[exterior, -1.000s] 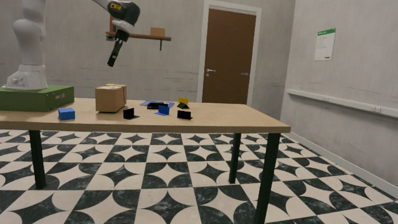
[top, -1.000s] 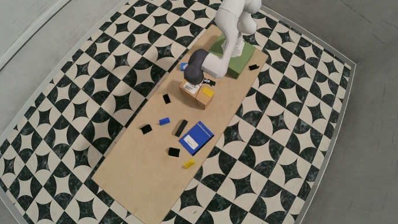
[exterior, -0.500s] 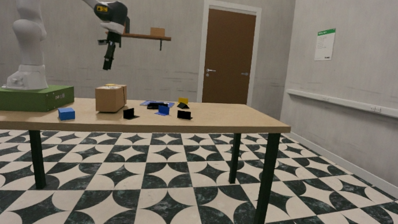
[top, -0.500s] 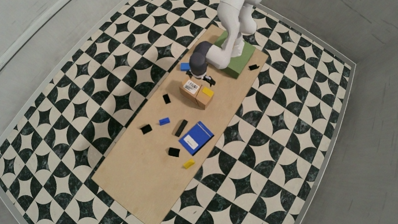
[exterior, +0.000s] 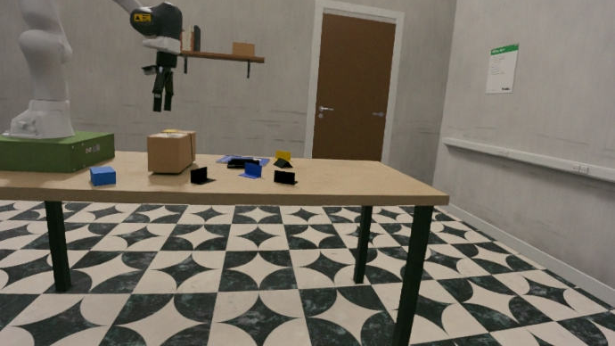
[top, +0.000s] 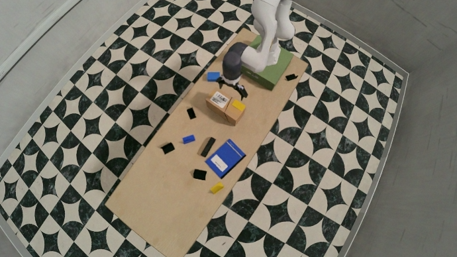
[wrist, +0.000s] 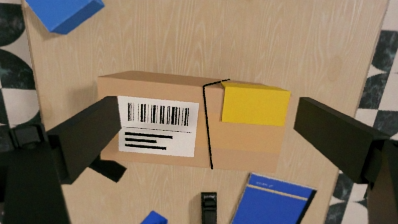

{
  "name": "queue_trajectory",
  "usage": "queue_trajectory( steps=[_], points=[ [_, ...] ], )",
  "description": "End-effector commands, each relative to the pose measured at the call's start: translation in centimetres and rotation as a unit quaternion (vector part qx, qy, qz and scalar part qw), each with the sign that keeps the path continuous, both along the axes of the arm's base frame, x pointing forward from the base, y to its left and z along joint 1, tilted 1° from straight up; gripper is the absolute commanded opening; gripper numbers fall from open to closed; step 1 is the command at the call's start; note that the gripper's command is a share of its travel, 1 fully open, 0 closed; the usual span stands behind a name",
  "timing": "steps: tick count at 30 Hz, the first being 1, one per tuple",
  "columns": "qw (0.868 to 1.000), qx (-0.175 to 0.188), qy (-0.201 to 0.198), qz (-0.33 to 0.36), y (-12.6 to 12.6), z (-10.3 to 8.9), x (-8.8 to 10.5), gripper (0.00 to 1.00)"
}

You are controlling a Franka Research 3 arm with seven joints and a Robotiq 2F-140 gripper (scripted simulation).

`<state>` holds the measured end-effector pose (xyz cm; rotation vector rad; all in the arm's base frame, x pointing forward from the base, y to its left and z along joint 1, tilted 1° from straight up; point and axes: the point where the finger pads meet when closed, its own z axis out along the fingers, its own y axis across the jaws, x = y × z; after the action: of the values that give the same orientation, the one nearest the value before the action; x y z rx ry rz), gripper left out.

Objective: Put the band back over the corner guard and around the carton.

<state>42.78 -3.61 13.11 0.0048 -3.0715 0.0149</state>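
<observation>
The brown carton (top: 215, 108) (exterior: 163, 153) (wrist: 250, 145) stands on the table, level as far as I can see. A yellow corner guard (top: 238, 105) (exterior: 170, 130) (wrist: 256, 105) sits on its top at one long edge, towards one end. The thin black band (top: 228, 104) (exterior: 192, 146) (wrist: 207, 125) crosses the top between the white label and the guard, beside the guard, not over it. In the wrist view it slants slightly and bends towards the guard's corner at the far edge. My gripper (top: 232, 91) (exterior: 162, 109) (wrist: 208, 112) is open and empty above the carton, its fingers towards the carton's two ends.
A blue block (top: 212, 76) (exterior: 102, 176) (wrist: 70, 12) lies near the carton. Beyond the carton are a blue book (top: 232, 152), a long black object (top: 208, 146), and several small angled pieces in black, blue and yellow. The green base (top: 275, 75) stands behind.
</observation>
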Motion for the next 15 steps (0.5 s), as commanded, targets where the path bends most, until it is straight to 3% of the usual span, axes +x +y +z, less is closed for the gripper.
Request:
queue_trajectory(
  steps=[1, 15],
  points=[
    [0.999, -0.005, -0.024, -0.030, -0.02, 0.08, 0.77, 1.00],
    [0.998, -0.002, -0.037, -0.044, 0.06, -0.27, 0.33, 1.00]
  ],
)
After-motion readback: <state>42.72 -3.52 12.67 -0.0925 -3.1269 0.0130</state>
